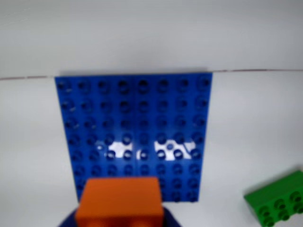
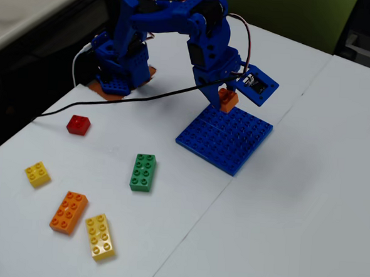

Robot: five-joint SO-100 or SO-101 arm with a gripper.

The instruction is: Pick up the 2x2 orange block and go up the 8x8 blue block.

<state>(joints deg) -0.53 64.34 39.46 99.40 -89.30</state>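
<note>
My blue gripper (image 2: 224,98) is shut on the 2x2 orange block (image 2: 227,101), which hangs just above the back edge of the 8x8 blue block (image 2: 226,139). In the wrist view the orange block (image 1: 119,202) fills the bottom centre, blurred and close, with dark blue fingers (image 1: 171,220) showing at its sides. Beyond it the blue studded baseplate (image 1: 135,123) lies flat on the white table, with nothing on its studs.
A green brick (image 2: 143,172) (image 1: 278,198) lies left of the baseplate in the fixed view. Further left are a red brick (image 2: 78,124), a small yellow brick (image 2: 37,173), a long orange brick (image 2: 68,212) and a long yellow brick (image 2: 100,236). A black cable (image 2: 121,101) crosses the table.
</note>
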